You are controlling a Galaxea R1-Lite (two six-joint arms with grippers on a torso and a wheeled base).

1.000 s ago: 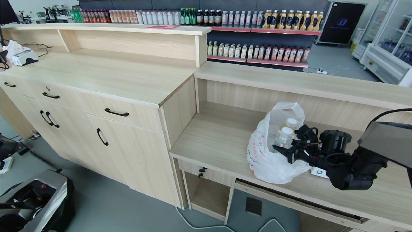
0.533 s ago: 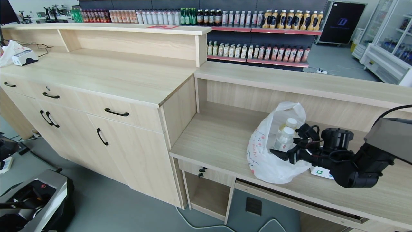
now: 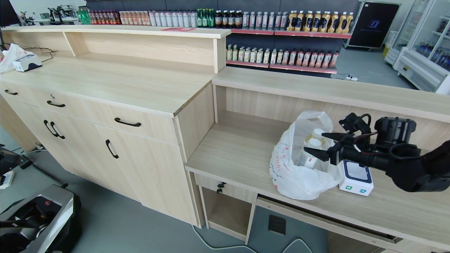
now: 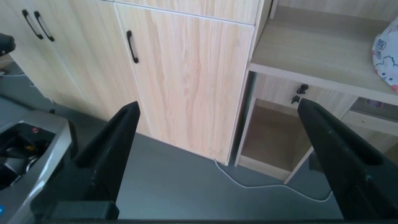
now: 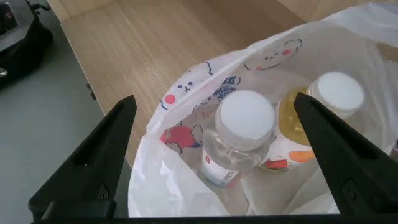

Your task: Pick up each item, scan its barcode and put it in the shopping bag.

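Observation:
A white plastic shopping bag (image 3: 295, 168) stands open on the low wooden counter (image 3: 239, 151). Inside it two bottles stand upright, a clear bottle (image 5: 239, 140) and a yellow-orange bottle (image 5: 311, 124), both with white caps. My right gripper (image 3: 319, 144) hovers open just above the bag's mouth, its fingers apart over the bottles and holding nothing. In the right wrist view the right gripper (image 5: 214, 102) frames the clear bottle's cap. A white and blue scanner (image 3: 355, 177) sits on the counter right of the bag, under my right arm. My left gripper (image 4: 217, 107) hangs open and empty, low beside the cabinet front.
A raised ledge (image 3: 316, 88) runs close behind the bag. To the left stands a taller counter (image 3: 116, 80) with drawers and doors, and a small white device (image 3: 26, 62) at its far end. Shelves of drinks (image 3: 281, 56) fill the back. A bag edge (image 4: 387, 43) shows above the open cubby.
My right gripper has lifted up and drawn back to the right from the bag's front, uncovering the scanner. The bottles stay in the bag.

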